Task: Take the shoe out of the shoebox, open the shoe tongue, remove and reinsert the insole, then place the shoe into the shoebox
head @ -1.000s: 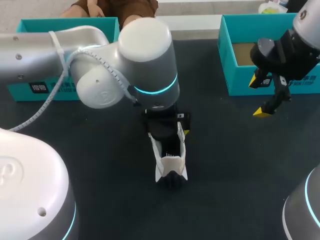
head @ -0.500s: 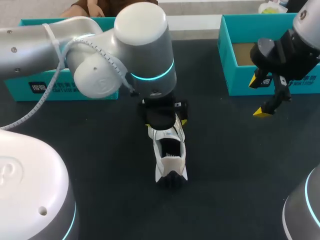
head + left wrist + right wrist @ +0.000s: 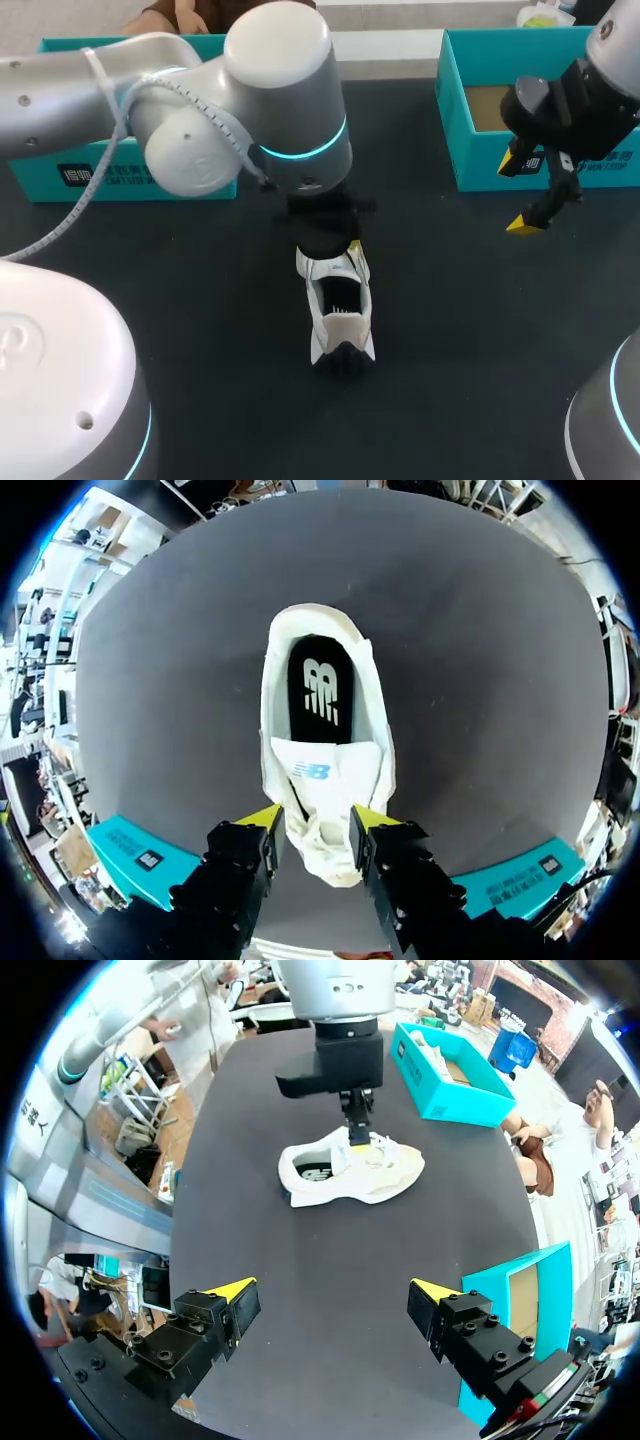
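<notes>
The left pincer [image 3: 316, 820] is closed narrow on both sides of the front end of the white shoe [image 3: 330, 775], which sits on the dark table [image 3: 450, 300], while the right pincer [image 3: 333, 1288] hangs spread wide, well off from the shoe, near a teal shoebox [image 3: 480, 165].

White logo on black insole [image 3: 320, 685], smaller one on tongue [image 3: 312, 772]. You've label patches on shoebox at ten o'clock [image 3: 40, 185] and shoebox at two o'clock [image 3: 480, 160]; unreadable.
</notes>
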Robot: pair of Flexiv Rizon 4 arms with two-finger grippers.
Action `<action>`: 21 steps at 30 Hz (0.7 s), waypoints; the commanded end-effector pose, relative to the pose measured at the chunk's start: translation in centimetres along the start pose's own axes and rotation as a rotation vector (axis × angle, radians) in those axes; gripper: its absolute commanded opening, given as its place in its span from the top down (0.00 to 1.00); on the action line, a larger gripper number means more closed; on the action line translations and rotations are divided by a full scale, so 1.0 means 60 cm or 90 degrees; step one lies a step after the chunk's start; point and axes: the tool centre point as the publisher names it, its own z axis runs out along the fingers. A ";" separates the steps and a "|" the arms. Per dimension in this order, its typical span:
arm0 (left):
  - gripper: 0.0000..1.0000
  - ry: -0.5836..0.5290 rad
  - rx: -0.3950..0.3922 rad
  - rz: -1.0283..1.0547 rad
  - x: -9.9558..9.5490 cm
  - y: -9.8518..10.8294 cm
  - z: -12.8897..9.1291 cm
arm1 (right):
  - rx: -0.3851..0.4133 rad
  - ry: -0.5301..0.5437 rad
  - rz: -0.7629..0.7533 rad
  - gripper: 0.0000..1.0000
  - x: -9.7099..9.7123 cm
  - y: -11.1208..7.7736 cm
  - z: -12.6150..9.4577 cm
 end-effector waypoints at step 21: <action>0.64 0.016 0.065 -0.030 0.012 -0.053 0.039 | 0.002 0.002 0.000 0.00 -0.003 0.002 0.002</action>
